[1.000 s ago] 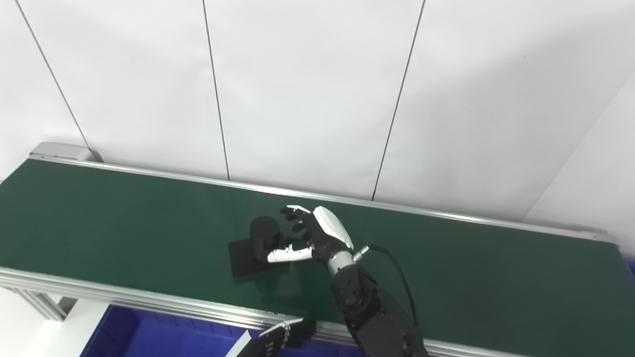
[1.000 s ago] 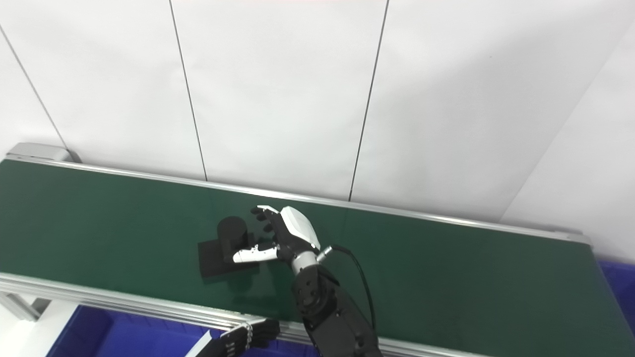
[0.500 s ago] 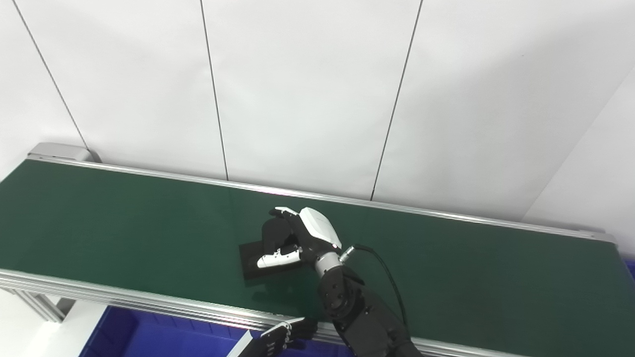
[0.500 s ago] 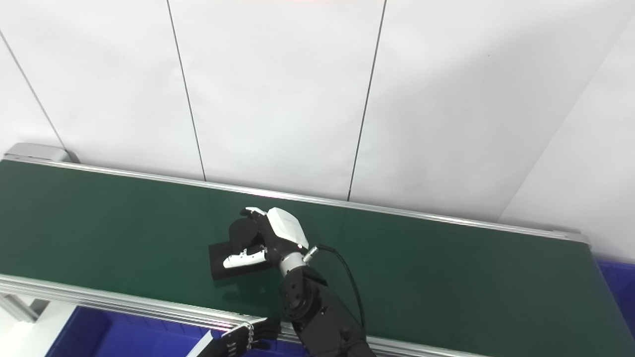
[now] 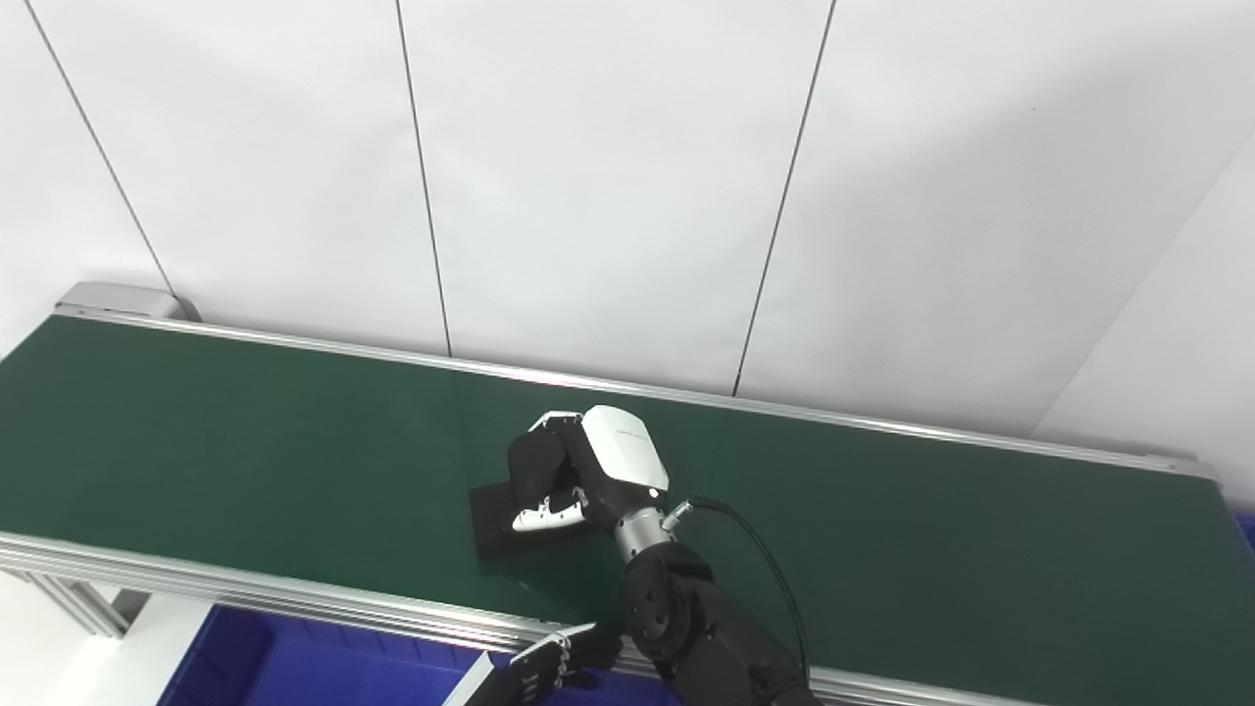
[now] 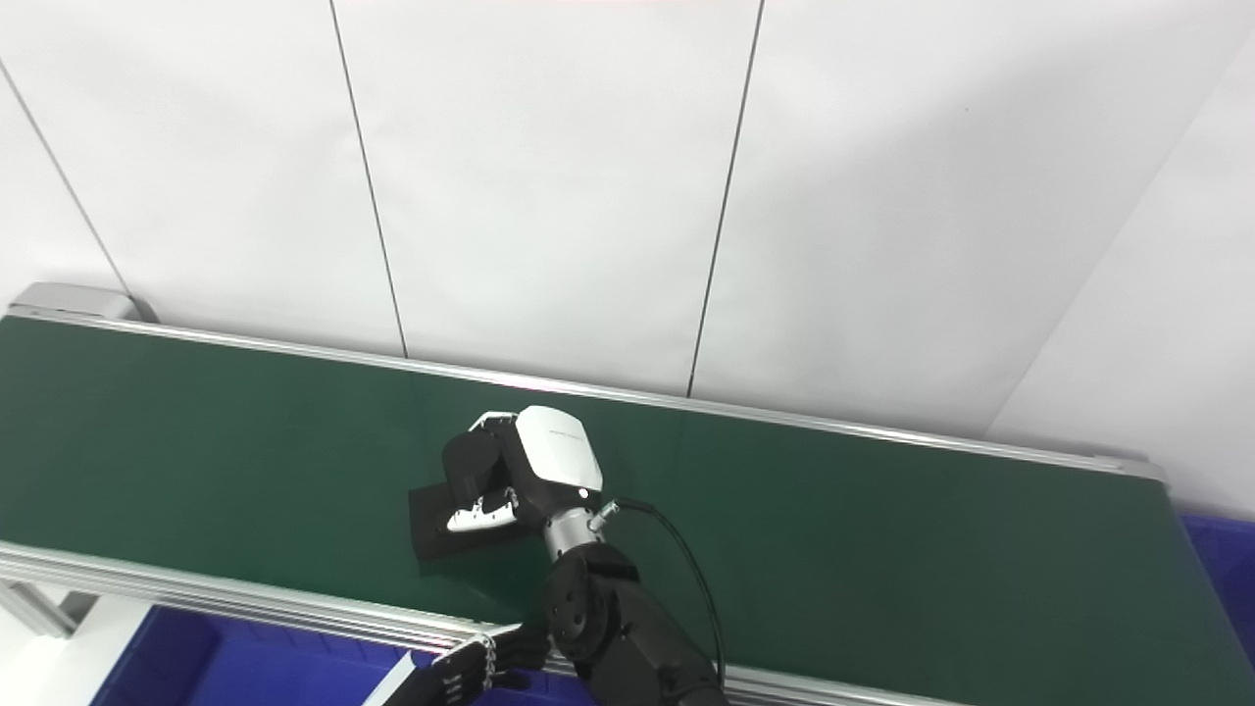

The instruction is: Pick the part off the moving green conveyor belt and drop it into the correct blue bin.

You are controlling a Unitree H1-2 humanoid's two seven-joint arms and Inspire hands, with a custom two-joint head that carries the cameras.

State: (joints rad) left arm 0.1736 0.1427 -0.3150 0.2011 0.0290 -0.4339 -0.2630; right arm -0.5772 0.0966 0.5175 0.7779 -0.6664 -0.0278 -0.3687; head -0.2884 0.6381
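Within the last second the right hand (image 5: 588,471) has been closed from spread fingers around the upright cylinder of the black part (image 5: 510,510), whose flat base rests on the green conveyor belt (image 5: 245,461), so lifting toward the blue bin (image 5: 294,667) appears next.

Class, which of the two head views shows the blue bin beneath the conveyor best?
The right eye view: the blue bin shows a broader strip below the conveyor belt, plus blue at the right edge. The left eye view shows a similar, slightly narrower strip, partly hidden by the left hand.
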